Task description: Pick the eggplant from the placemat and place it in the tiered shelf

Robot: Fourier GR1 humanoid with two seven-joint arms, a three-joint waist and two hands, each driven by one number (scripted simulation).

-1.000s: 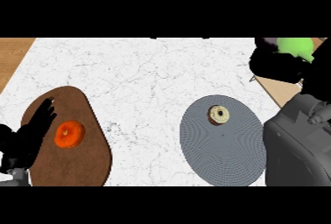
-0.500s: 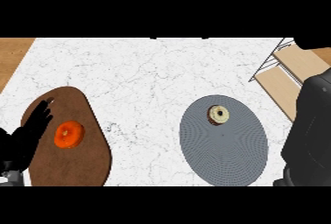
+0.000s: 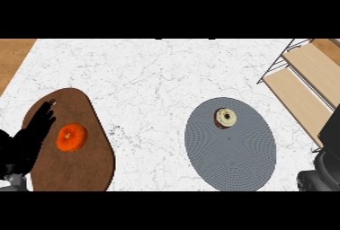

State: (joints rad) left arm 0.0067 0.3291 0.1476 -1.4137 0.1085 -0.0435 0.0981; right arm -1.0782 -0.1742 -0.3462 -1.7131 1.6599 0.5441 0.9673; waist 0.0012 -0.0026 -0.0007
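My left hand (image 3: 26, 141) shows at the left edge of the view, over the left side of a brown mat (image 3: 79, 166). Its fingers (image 3: 45, 114) are straight and a little spread, pointing up and away from me, and they hold nothing. Just beside them, on the same mat, lies an orange round thing (image 3: 70, 137) with a small pale spot in the middle.

My right hand (image 3: 325, 173) is at the lower right corner. Only a dark part of it shows there, so I cannot tell if its fingers are open or closed.

On the white marble counter (image 3: 153, 76), right of the middle, lies a grey oval placemat (image 3: 232, 150). Near its upper end there is a small pale ring (image 3: 225, 117) with a dark rim. It looks like a cut slice, but I cannot tell surely what it is. I see no whole eggplant on this placemat.

The tiered shelf (image 3: 302, 90) stands at the upper right, with light wooden boards and thin wire sides. The visible boards carry nothing. It is apart from the placemat.
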